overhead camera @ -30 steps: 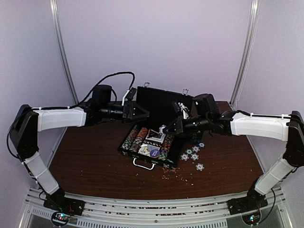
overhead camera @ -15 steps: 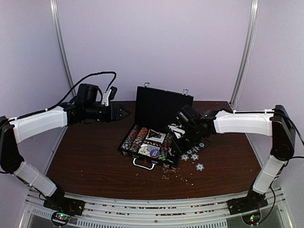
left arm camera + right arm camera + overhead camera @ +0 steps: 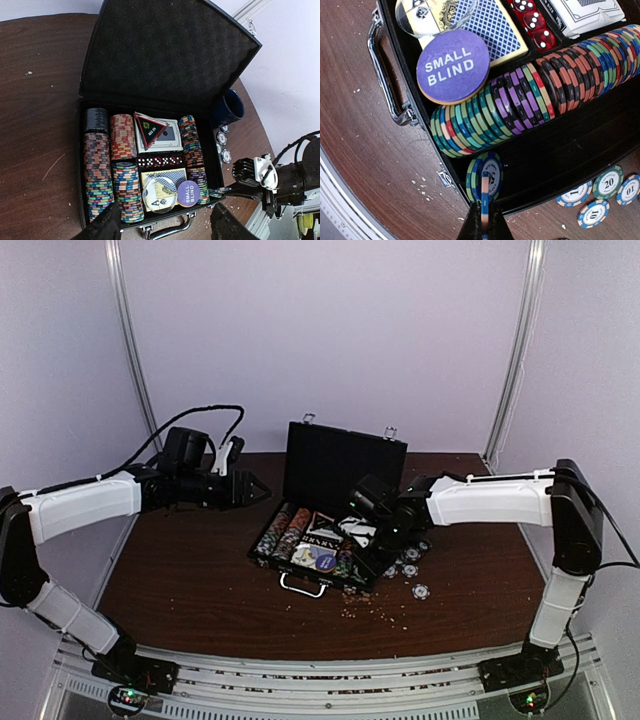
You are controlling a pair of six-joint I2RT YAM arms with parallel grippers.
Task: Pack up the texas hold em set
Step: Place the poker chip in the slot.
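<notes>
Three chip rows (image 3: pixel 97 170) run crosswise to the briefcase's (image 3: pixel 170 55) long axis.

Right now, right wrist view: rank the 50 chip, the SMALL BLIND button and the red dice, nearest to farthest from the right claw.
From the right claw, shut on an edge-on poker chip:
1. 50 chip: just ahead of the tips, bottom centre.
2. SMALL BLIND button: farther up, left of centre.
3. Red dice: top edge, right of centre.

A dark blue cup (image 3: pixel 228 107) sits on the brown wooden table (image 3: pixel 190 580). Pale crumbs (image 3: pixel 372 611) lie scattered toward its near edge.
</notes>
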